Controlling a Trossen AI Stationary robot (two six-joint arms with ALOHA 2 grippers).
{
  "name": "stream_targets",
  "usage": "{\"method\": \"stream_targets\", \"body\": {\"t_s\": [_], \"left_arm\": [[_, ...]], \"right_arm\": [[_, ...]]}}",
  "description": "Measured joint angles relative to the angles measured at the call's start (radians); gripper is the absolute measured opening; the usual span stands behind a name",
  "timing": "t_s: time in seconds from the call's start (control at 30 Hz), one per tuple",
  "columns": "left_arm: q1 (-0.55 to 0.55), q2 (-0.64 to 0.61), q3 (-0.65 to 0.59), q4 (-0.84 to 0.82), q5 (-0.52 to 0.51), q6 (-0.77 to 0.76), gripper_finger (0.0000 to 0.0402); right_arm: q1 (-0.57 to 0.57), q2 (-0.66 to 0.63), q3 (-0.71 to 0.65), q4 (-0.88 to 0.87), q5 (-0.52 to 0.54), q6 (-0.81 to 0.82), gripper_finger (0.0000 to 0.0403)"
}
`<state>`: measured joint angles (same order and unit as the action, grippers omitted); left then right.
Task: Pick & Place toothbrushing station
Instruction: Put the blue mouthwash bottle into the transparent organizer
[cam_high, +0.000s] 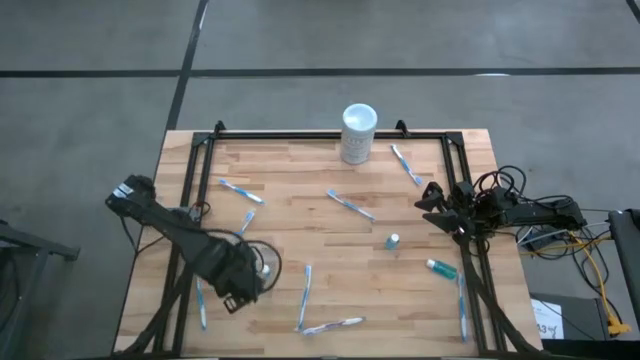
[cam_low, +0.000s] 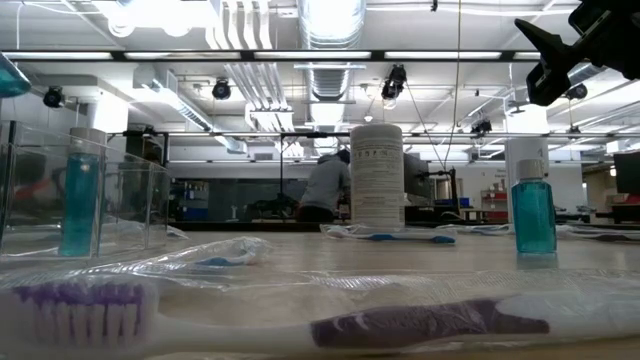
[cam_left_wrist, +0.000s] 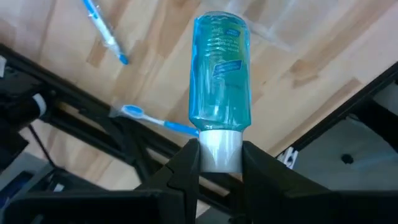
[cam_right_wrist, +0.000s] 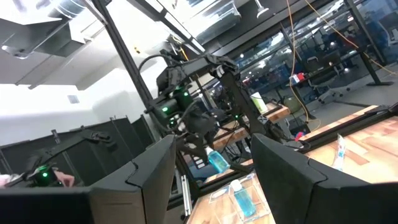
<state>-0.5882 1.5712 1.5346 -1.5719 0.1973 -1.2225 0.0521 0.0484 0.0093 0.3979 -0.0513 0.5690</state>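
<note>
A: Near edge of the surface (cam_high: 300, 240), low view. What lies closest?

B: A toothbrush with purple bristles (cam_low: 80, 310) in clear wrapping, flat on the wood, right at the camera. Just behind it, another wrapped brush with a blue head (cam_low: 215, 262).

A: Left arm?

B: Left pincer (cam_left_wrist: 221, 163) sits over the near-left part of the surface. Its two fingers are closed partway on the white cap of a teal bottle (cam_left_wrist: 219, 93), which stands out past the fingertips above the wood. Two blue-and-white toothbrushes (cam_left_wrist: 102, 31) lie on the boards beyond it. From above, the clear cup (cam_high: 264, 262) shows beside that pincer; whether they touch cannot be told.

A: Mid surface?

B: A small teal bottle (cam_high: 393, 241) stands upright right of centre. A teal-and-white tube (cam_high: 441, 267) lies nearer the right rail. More blue-and-white brushes are scattered across the wood, some close together.

A: Right arm?

B: Right pincer (cam_high: 432, 205) hangs over the right rail, above the surface, fingers about half open, nothing between them.

A: Far edge?

B: A white cylinder (cam_high: 358, 132) stands upright at the back rail. Beyond the surface, a person (cam_low: 325, 185) is seen from behind in the room.
</note>
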Motion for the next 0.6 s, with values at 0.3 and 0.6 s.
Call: {"method": "stream_targets", "body": {"t_s": [0.3, 0.6], "left_arm": [[0.162, -0.035, -0.116, 0.000, 0.105, 0.191, 0.0097], [0.216, -0.036, -0.095, 0.001, 0.099, 0.306, 0.0097]], "right_arm": [[0.000, 0.000, 0.000, 0.000, 0.000, 0.000, 0.0206], [0.000, 0.000, 0.000, 0.000, 0.000, 0.000, 0.0206]]}}
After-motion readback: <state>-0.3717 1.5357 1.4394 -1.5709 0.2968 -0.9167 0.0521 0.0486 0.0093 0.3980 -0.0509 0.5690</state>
